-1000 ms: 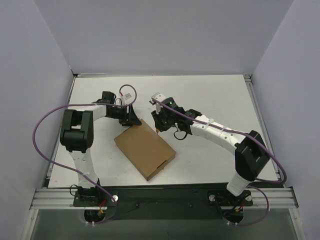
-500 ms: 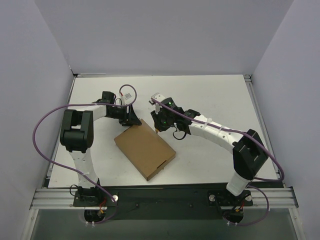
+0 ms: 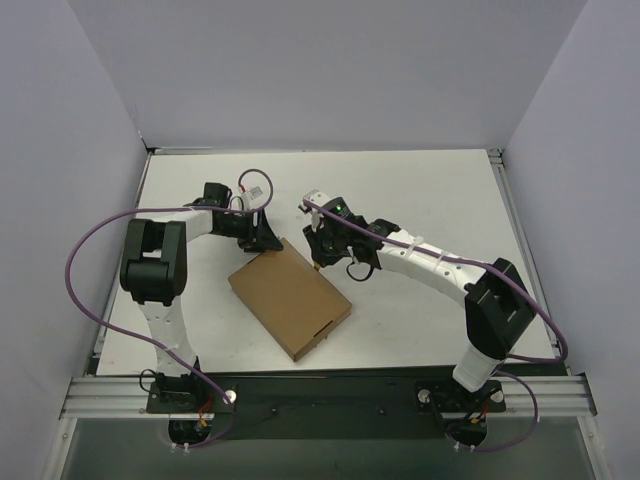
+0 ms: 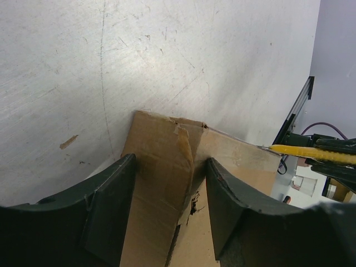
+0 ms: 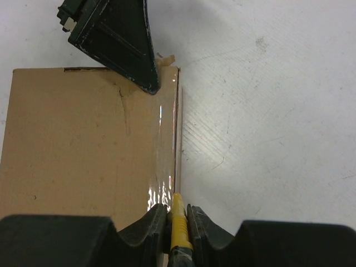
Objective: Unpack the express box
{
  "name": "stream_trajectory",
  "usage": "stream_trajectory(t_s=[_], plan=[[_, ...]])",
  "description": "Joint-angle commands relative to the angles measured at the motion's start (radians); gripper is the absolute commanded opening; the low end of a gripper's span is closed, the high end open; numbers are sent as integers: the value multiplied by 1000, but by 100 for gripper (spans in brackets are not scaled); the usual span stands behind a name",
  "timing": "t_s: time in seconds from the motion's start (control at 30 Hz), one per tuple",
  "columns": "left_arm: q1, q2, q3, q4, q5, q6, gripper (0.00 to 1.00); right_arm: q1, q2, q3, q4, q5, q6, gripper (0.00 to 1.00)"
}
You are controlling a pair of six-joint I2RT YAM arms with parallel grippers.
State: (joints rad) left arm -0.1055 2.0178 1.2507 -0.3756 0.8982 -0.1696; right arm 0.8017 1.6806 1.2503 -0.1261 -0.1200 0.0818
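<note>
Box: a flat brown cardboard box [image 3: 290, 298] lies slantwise on the white surface [image 3: 430, 190], closed, a little left of the middle and between the two arms.
Box, far end: the far corner points towards the back of the surface. Both pincers are at this end, and the near end lies free.
Tape: a glossy clear strip [image 5: 166, 144] runs along the long edge of the box that faces the right arm. The cardboard near the far corner is scuffed and torn.
Left pincer: the left pincer [image 3: 262, 236] sits at the far corner, over the lid. Its jaws stand apart, with one finger [image 4: 111, 194] on each side of a ragged seam in the wrist view, and the box's corner is between them. Whether the fingertips press on the cardboard cannot be told.
Right pincer: the right pincer [image 3: 318, 256] is just beside the taped long edge, near the far end. Its jaws are clamped on a yellow knife [image 5: 178, 222].
Knife: it points along the taped edge, with its tip right at the tape.
</note>
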Motion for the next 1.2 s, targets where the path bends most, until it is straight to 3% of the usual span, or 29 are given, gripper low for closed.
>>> stream_trajectory(t_s=[0.0, 0.4, 1.17], plan=[[9, 28, -22, -43, -134, 32, 60, 11, -27, -6, -61, -9, 15, 0], [16, 25, -17, -42, -128, 33, 58, -39, -76, 8, -72, 17, 36, 0], [3, 29, -17, -49, -125, 41, 58, -9, -79, -8, 13, -24, 24, 0]])
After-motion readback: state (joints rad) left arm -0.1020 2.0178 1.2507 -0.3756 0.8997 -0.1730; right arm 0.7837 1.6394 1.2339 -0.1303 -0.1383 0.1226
